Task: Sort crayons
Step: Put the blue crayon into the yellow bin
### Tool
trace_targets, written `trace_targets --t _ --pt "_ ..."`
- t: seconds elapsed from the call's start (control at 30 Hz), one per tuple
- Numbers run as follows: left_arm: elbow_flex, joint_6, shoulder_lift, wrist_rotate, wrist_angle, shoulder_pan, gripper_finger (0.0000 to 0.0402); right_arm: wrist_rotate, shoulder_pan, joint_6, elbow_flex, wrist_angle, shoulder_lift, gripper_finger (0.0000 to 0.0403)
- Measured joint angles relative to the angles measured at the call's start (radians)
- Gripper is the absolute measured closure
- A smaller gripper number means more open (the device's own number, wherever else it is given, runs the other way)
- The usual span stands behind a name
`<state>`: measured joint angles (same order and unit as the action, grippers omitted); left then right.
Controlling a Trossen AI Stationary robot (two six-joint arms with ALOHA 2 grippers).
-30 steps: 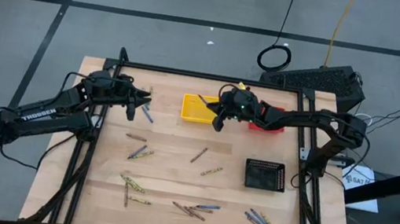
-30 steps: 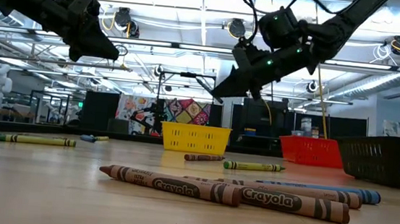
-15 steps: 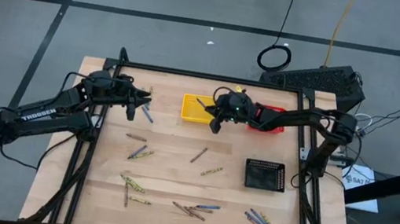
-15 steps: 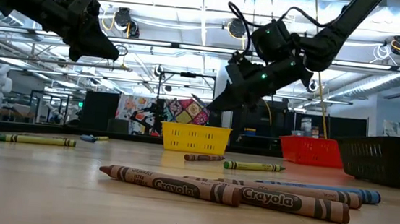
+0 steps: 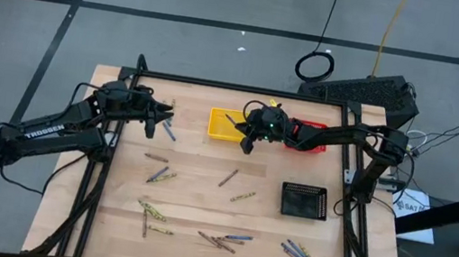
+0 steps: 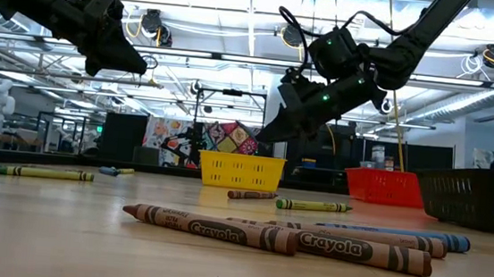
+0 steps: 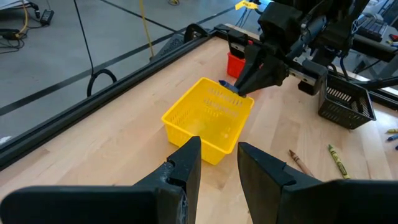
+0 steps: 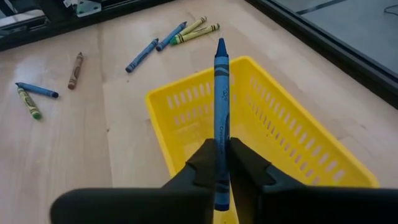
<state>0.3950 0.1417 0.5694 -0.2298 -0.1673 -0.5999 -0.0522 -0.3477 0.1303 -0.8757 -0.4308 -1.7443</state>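
Bright, even overhead light
Ceiling strip lights (image 6: 186,12) glare in the low view; the nearest crayons (image 6: 212,229) look soft, and the wooden surface (image 8: 74,143) shows pale sheen and faint shadows.

From above, the right hand (image 5: 248,139) covers part of the yellow mesh basket (image 5: 223,126) and most of the red mesh basket (image 5: 315,142) near the bench's far edge; the blue crayon (image 8: 221,112) runs hidden between its fingers at the lower end

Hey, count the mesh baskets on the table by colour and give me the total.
Yellow plastic mesh basket: 1
Red plastic mesh basket: 1
Black mesh basket: 1
Total: 3
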Motion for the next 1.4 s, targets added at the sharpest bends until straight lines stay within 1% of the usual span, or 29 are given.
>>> trace_targets --t 0.27,0.4,0.73,1.0,1.1,1.23,1.4 --pt "0.0 0.0 0.0 0.0 0.0 0.0 0.0292 0.003 0.0 -0.003 0.0 -0.006 0.0 0.0345" --pt "0.0 0.0 0.0 0.0 0.0 0.0 0.0292 0.003 0.0 -0.004 0.0 -0.008 0.0 0.0333" --pt "0.0 0.0 0.0 0.0 0.0 0.0 0.0292 0.0 0.002 -0.013 0.0 -0.13 0.003 0.0328" --pt "0.0 -0.024 0.0 -0.002 0.028 0.0 0.0292 0.0 0.006 -0.029 0.0 -0.107 0.091 0.0328" --pt "0.0 -0.024 0.0 -0.029 0.024 0.0 0.0292 0.0 0.018 -0.064 0.0 -0.071 0.147 0.0328" --pt "0.0 -0.024 0.01 -0.09 0.022 0.001 0.0292 -0.001 0.04 -0.093 0.0 0.043 0.235 0.0328" --pt "0.0 -0.033 0.05 -0.077 0.018 0.023 0.0292 -0.001 0.058 -0.098 0.0 0.184 0.33 0.0328"
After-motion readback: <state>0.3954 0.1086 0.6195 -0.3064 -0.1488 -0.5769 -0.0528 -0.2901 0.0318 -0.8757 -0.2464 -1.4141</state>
